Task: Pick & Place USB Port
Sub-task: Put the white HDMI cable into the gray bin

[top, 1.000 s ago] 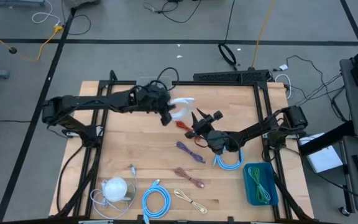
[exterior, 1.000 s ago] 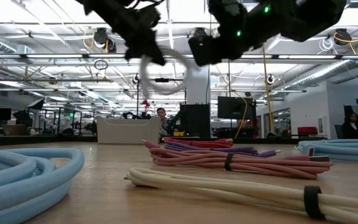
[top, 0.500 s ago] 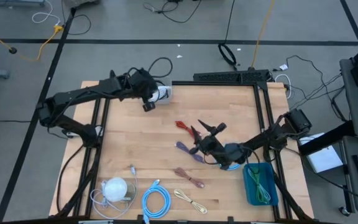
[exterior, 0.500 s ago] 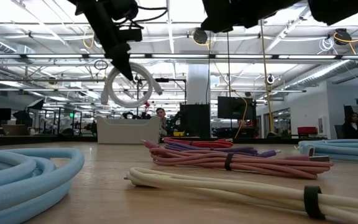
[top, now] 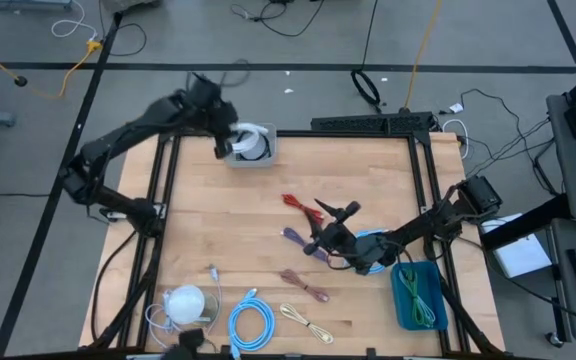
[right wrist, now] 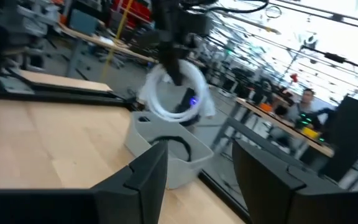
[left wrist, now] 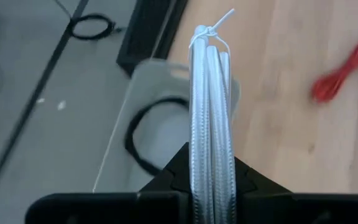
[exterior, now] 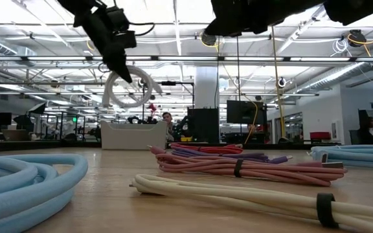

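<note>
High view first: at eleven o'clock my left gripper (top: 230,143) is clamped on the white coiled cable (top: 253,143), hanging it over the clear bin (top: 251,157) for a drop, I judge. Toward four o'clock my right gripper (top: 320,232) waits with fingers spread and empty, above the purple cable (top: 300,242).

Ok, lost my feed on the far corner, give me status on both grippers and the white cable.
Left gripper shut on white cable coil, hanging above clear bin. Right gripper open, empty, mid-table over red cable. Black cable already in bin; nothing blocking.
</note>
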